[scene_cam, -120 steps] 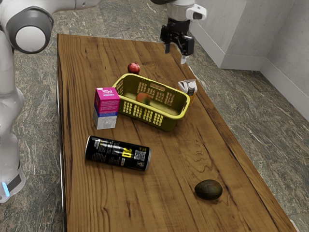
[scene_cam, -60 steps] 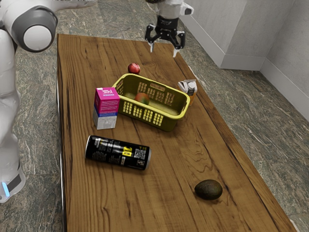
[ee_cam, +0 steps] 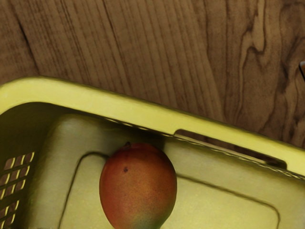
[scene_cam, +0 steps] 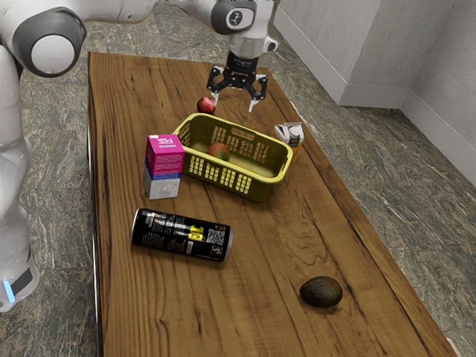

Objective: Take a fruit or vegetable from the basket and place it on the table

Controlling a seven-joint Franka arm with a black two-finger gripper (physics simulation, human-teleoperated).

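Hovering with fingers apart near the yellow plastic basket [scene_cam: 260,190] is the black gripper [scene_cam: 233,105]; a rounded red-green mango [ee_cam: 138,183] lies inside, toward one end.

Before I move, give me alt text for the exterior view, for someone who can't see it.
Open, empty gripper in the air by a yellow basket holding a red-green mango. Around the basket on the wooden table: an upright pink milk carton, a black can on its side, a red fruit, a dark avocado and a whitish carton.
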